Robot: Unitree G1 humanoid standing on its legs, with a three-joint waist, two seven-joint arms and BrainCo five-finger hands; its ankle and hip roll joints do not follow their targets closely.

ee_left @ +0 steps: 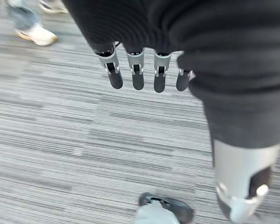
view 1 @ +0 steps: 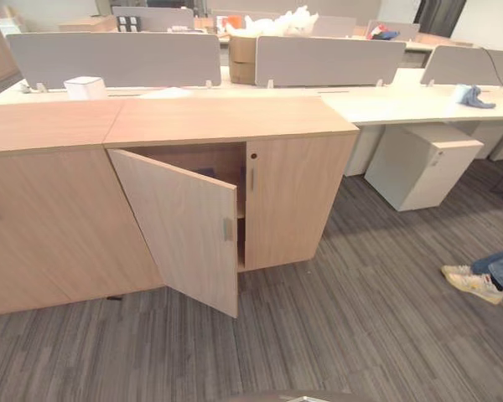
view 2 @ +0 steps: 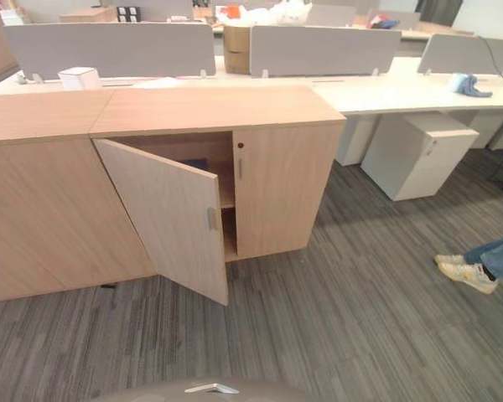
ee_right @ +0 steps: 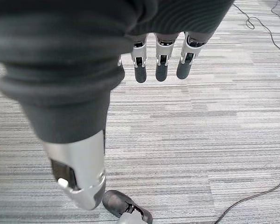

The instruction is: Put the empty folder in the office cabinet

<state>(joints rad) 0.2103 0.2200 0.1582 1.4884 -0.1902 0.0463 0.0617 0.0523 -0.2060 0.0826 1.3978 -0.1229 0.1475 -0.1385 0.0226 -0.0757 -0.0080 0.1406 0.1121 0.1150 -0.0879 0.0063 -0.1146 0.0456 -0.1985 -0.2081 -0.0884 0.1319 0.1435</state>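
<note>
The office cabinet (view 1: pixel 235 126), light wood, runs long axis nine to three o'clock. Its left door (view 1: pixel 180 226) stands swung out toward six o'clock; the right door (view 1: pixel 295 197) is shut. Most of the interior is hidden behind the open door, only a shelf edge and something dark at the back showing, too dim to identify. At three o'clock a person's leg (view 1: pixel 474 283) is cut off by the frame. The left hand (ee_left: pixel 137 70) hangs over carpet, fingers straight, holding nothing; so does the right hand (ee_right: pixel 161 60).

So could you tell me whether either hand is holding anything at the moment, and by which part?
Nothing is held: the left hand and right hand both hang open over carpet.
</note>
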